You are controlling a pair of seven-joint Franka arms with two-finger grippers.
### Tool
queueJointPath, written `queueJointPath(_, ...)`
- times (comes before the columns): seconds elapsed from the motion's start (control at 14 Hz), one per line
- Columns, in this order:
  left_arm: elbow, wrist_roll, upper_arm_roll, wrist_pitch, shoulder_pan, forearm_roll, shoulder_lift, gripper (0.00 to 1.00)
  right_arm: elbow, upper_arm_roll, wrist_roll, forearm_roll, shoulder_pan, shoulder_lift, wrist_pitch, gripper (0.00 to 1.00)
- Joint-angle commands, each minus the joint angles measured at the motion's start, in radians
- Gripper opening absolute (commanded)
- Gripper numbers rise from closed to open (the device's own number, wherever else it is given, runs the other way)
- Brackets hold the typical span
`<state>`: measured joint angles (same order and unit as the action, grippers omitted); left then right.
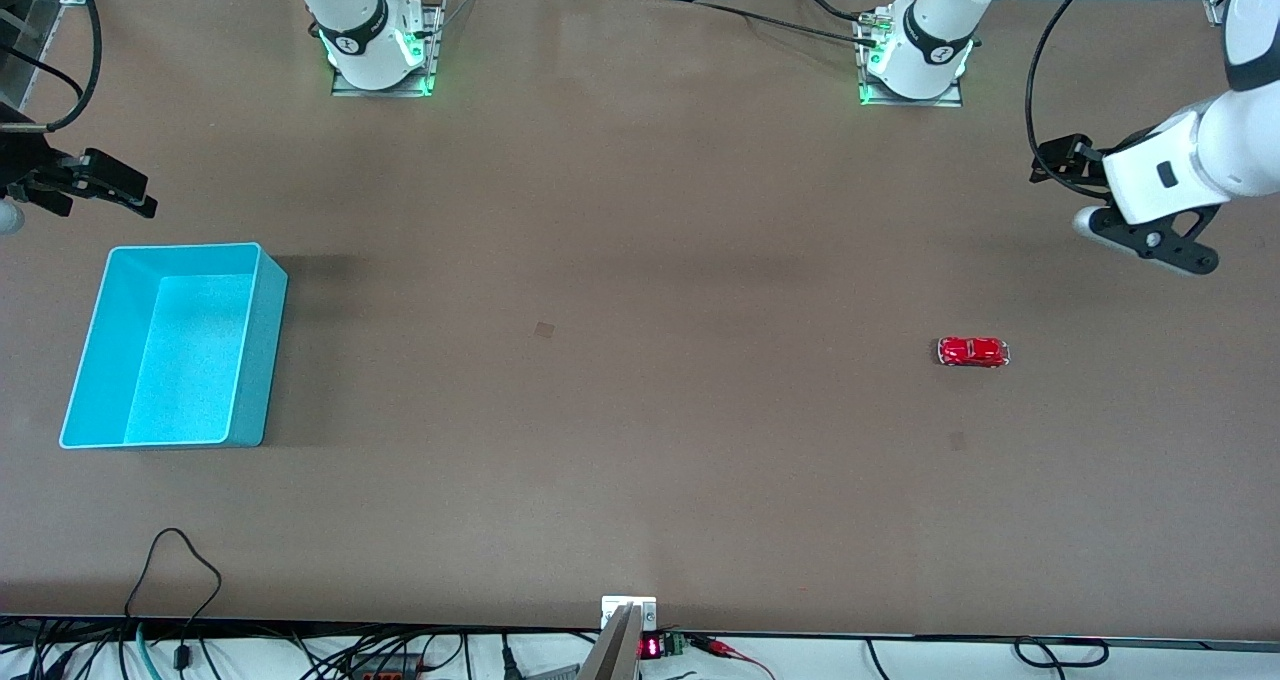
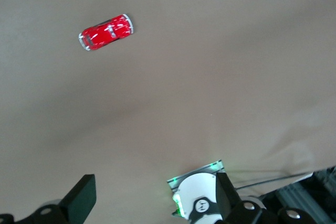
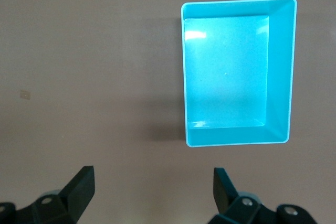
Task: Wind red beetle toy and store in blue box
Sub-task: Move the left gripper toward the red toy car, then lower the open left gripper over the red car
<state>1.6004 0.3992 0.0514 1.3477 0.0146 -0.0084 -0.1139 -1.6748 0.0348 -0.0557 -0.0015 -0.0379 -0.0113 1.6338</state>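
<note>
The red beetle toy (image 1: 972, 352) stands on its wheels on the brown table toward the left arm's end; it also shows in the left wrist view (image 2: 106, 32). The blue box (image 1: 258, 360) sits empty toward the right arm's end and also shows in the right wrist view (image 3: 236, 136). My left gripper (image 1: 1150, 238) hangs open and empty above the table's end, well apart from the toy; the left wrist view (image 2: 155, 198) shows its jaws wide. My right gripper (image 1: 115, 188) hangs open and empty over the table just off the box's short end (image 3: 152, 187).
The two arm bases (image 1: 378, 45) (image 1: 915, 55) stand along the table's back edge. Cables (image 1: 180, 580) and a small device (image 1: 628, 620) lie along the front edge. A small mark (image 1: 544, 330) is on the table's middle.
</note>
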Motion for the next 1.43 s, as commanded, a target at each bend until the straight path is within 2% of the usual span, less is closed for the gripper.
queueJointPath(0.0, 0.001, 0.232, 0.001, 0.074, 0.004, 0.034, -0.064, 1.00, -0.002, -0.006, 0.011, -0.005, -0.005, -0.015, -0.017, 1.00)
queueJointPath(0.21, 0.064, 0.432, 0.001, 0.223, 0.011, 0.100, -0.081, 1.00, -0.005, -0.006, 0.013, -0.002, -0.005, -0.013, -0.017, 1.00)
queueJointPath(0.64, 0.245, 0.823, -0.001, 0.609, 0.057, 0.103, -0.139, 1.00, -0.005, -0.006, 0.014, 0.003, -0.003, -0.009, -0.006, 1.00)
queueJointPath(0.86, 0.288, 0.952, 0.001, 0.756, 0.070, 0.103, -0.208, 1.00, -0.005, -0.006, 0.014, 0.003, -0.005, -0.006, -0.006, 1.00)
queueJointPath(1.07, 0.311, 1.036, -0.001, 0.841, 0.070, 0.103, -0.266, 1.00, -0.008, -0.006, 0.014, 0.003, -0.005, -0.001, -0.005, 1.00)
queueJointPath(1.36, 0.433, 1.072, -0.002, 1.008, 0.071, 0.103, -0.282, 1.00, -0.008, -0.006, 0.014, 0.003, -0.003, 0.007, -0.002, 1.00)
